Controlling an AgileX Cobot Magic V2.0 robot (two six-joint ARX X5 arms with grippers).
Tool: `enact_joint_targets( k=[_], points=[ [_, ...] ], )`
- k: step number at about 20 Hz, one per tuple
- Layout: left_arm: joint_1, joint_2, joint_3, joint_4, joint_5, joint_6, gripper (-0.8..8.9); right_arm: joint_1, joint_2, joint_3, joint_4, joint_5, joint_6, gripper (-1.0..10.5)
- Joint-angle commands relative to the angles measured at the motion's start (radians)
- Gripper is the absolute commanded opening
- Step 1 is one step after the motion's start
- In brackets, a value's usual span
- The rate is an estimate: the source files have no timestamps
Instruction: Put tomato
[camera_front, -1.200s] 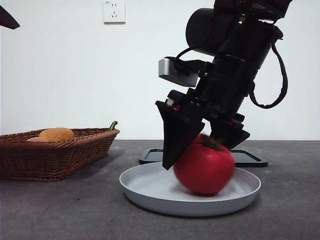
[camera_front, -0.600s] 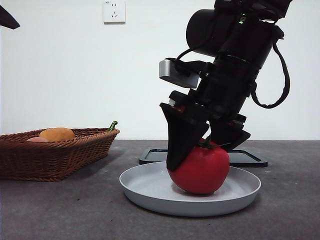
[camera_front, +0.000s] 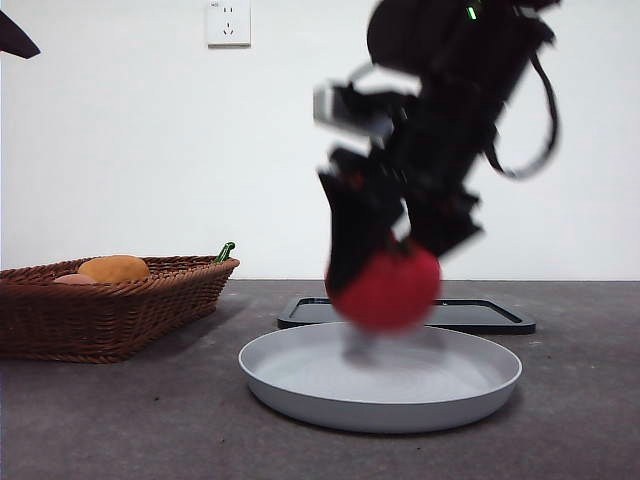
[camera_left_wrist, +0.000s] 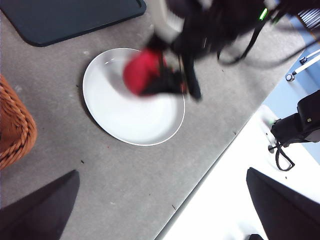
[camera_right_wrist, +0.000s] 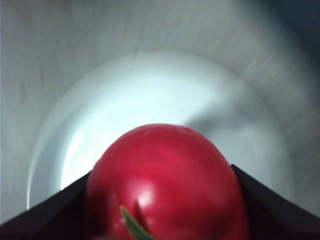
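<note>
The red tomato (camera_front: 385, 288) hangs in the air above the grey plate (camera_front: 300, 375), gripped by my right gripper (camera_front: 395, 262), which blurs with motion. In the right wrist view the tomato (camera_right_wrist: 162, 182) fills the space between my two jaws, its green stem toward the camera, with the plate (camera_right_wrist: 60, 130) below it. The left wrist view shows the tomato (camera_left_wrist: 142, 72) and the right arm over the plate (camera_left_wrist: 130, 120) from high above. My left gripper (camera_left_wrist: 160, 210) is open and empty, far above the table.
A wicker basket (camera_front: 110, 310) at the left holds an orange-yellow fruit (camera_front: 113, 267) and other produce. A dark flat tray (camera_front: 500, 315) lies behind the plate. A wall socket (camera_front: 228, 22) is on the white wall. The table's edge runs near the plate in the left wrist view.
The right gripper has lifted the tomato off the plate; a second ago it rested on the plate with the jaws around it. The left arm has not moved.
</note>
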Motion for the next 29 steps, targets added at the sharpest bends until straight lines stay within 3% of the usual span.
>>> enact_joint_targets(
  k=[1,6,11,18,26,29],
  points=[
    [-0.004,0.006,0.019,0.006,0.006,0.015,5.28,-0.013,-0.003,0.111,-0.010,0.044,-0.011,2.0],
    [-0.003,0.006,0.019,0.006,0.006,0.015,5.28,-0.124,0.019,0.260,0.023,0.067,-0.016,2.0],
    [-0.003,0.006,0.020,0.006,0.006,0.015,5.28,-0.238,0.186,0.411,0.023,0.062,-0.040,2.0],
    [-0.004,0.006,0.020,0.006,0.006,0.014,5.28,-0.259,0.450,0.555,0.022,0.060,-0.069,2.0],
    [-0.004,0.006,0.019,0.006,0.006,0.014,5.28,-0.262,0.529,0.555,0.035,0.063,-0.068,2.0],
    [-0.003,0.006,0.019,0.006,0.006,0.015,5.28,-0.258,0.529,0.555,0.018,0.063,-0.068,3.9]
  ],
)
